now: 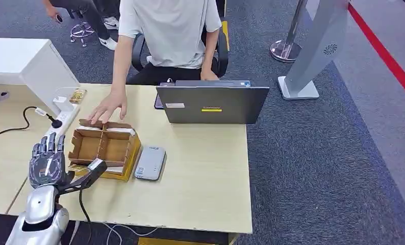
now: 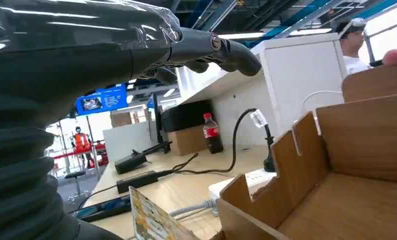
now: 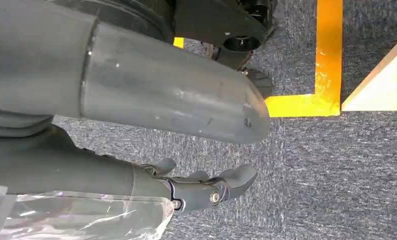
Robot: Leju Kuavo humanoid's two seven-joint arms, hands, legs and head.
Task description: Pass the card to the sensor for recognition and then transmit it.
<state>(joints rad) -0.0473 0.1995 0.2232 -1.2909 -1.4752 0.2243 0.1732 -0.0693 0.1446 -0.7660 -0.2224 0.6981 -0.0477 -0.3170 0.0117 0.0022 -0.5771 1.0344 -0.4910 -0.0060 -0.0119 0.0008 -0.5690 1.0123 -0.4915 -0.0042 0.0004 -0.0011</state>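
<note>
On the near-left part of the table (image 1: 200, 168), the left robot hand (image 1: 48, 162) hovers with fingers spread, holding nothing, just left of the cardboard box (image 1: 104, 145). The card (image 2: 154, 220) stands on edge right beside the box's near corner. Looks thin, light and stiff, probably slick, so pinching its top edge seems safest. The sensor (image 1: 150, 162) lies just right of the box.
</note>
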